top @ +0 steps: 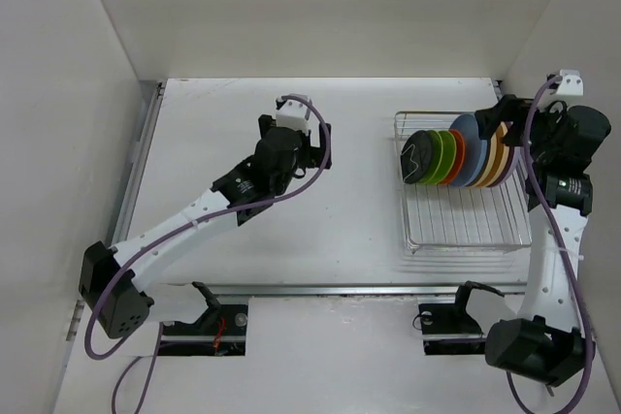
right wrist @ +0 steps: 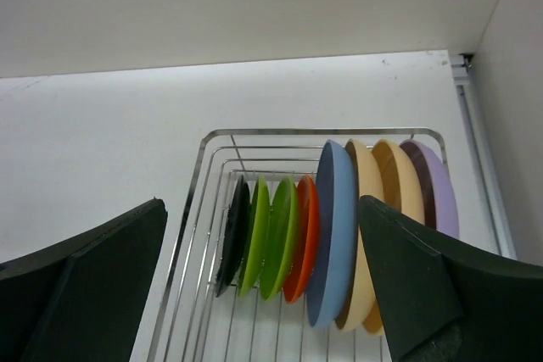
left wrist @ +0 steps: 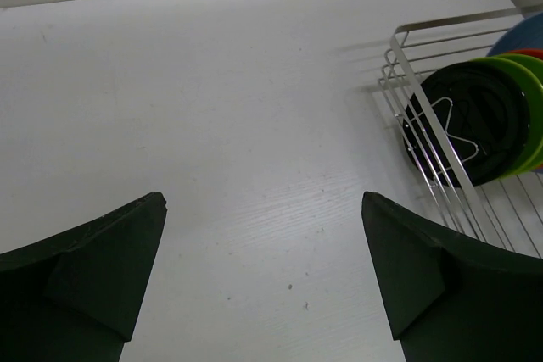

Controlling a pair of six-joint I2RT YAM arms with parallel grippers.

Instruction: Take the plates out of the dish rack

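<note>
White walls (top: 87, 94) are enclosing a white desk (top: 320, 123), seen from above. At the right of the overhead frame a rack (top: 466, 230) is sitting on the desk. Plates (top: 456, 154) are standing on edge in a tight row across its upper part, running from black at the left through two green, orange, blue and two tan to lavender at the right. The left end effector (left wrist: 263, 198) is hanging over bare desk near the middle of the overhead frame, well apart from the rack, its jaws standing wide apart and holding nothing. The right end effector (right wrist: 261, 202) is hovering near the right end of the row, toward the upper right of the overhead frame. Its jaws are spread fully and gripping nothing, and its camera is looking at the plates edge-on.
</note>
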